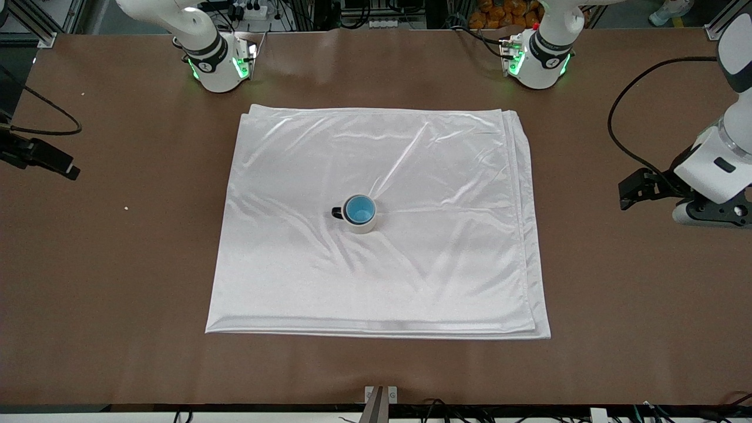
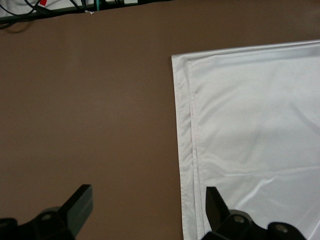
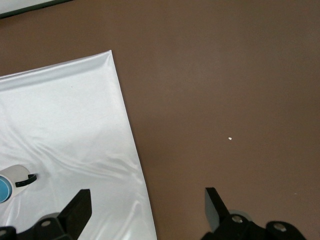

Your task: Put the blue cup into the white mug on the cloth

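Looking at the front view: cup [image 1: 359, 210] already sits inside the mug [image 1: 363, 223], mug handle at 9 o'clock, both near the middle of the cloth [image 1: 446, 264]. Placement looks done; nothing obvious left but parking. Left gripper [image 1: 637, 194] hangs over bare table [image 1: 117, 264] at the left arm's end, off the cloth. Right gripper [image 1: 53, 164] hangs over the right arm's end.

Left wrist view: left gripper [image 2: 148, 202] fingers spread wide, holding nothing, over the cloth [image 2: 250, 125] edge.

Right wrist view: right gripper [image 3: 147, 205] also wide open, nothing held; mug [image 3: 14, 173] with cup [image 3: 3, 189] visible on cloth [image 3: 65, 125].
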Tool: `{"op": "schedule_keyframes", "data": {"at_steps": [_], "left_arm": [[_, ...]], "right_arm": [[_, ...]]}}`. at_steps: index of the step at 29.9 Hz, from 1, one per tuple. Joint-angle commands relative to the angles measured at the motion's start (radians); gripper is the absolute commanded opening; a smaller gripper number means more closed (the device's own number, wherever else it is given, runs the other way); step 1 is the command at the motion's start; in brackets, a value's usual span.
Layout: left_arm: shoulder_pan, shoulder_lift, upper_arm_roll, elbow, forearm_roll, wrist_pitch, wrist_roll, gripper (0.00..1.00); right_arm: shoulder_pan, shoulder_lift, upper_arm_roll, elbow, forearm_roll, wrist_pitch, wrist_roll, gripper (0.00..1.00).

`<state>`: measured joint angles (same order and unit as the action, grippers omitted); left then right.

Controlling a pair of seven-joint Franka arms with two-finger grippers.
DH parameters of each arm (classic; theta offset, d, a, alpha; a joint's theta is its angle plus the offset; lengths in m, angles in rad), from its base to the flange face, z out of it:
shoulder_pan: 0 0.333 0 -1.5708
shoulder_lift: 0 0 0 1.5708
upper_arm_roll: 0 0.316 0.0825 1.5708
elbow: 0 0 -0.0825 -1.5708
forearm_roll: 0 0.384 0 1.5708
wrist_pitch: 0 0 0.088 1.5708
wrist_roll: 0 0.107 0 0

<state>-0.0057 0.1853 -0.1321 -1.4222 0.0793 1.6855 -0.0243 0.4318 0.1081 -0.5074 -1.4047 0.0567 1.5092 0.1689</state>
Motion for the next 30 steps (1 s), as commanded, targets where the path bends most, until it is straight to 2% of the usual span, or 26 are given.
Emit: {"op": "schedule_keyframes", "data": {"at_steps": [1, 9, 19, 22, 30], "left_arm": [[0.039, -0.087, -0.006, -0.092, -0.03, -0.001, 0.035, 1.0], [0.059, -0.105, -0.018, -0.092, -0.039, -0.006, 0.023, 1.0], [0.072, -0.13, -0.02, -0.09, -0.038, -0.055, 0.007, 1.0], [0.075, -0.13, -0.026, -0.089, -0.036, -0.072, -0.003, 1.0], [0.099, -0.132, -0.052, -0.087, -0.038, -0.125, -0.08, 1.0]], "right_arm": [[-0.165, 0.01, 0.176, 0.023, 0.006, -0.007, 0.012, 1.0], [-0.386, 0.004, 0.404, 0.023, -0.003, -0.007, 0.011, 1.0], [-0.62, -0.001, 0.733, 0.018, -0.138, -0.007, 0.173, 1.0], [-0.665, -0.001, 0.773, 0.01, -0.135, -0.007, 0.17, 1.0], [-0.667, -0.002, 0.762, 0.007, -0.132, -0.01, 0.17, 1.0]]}}
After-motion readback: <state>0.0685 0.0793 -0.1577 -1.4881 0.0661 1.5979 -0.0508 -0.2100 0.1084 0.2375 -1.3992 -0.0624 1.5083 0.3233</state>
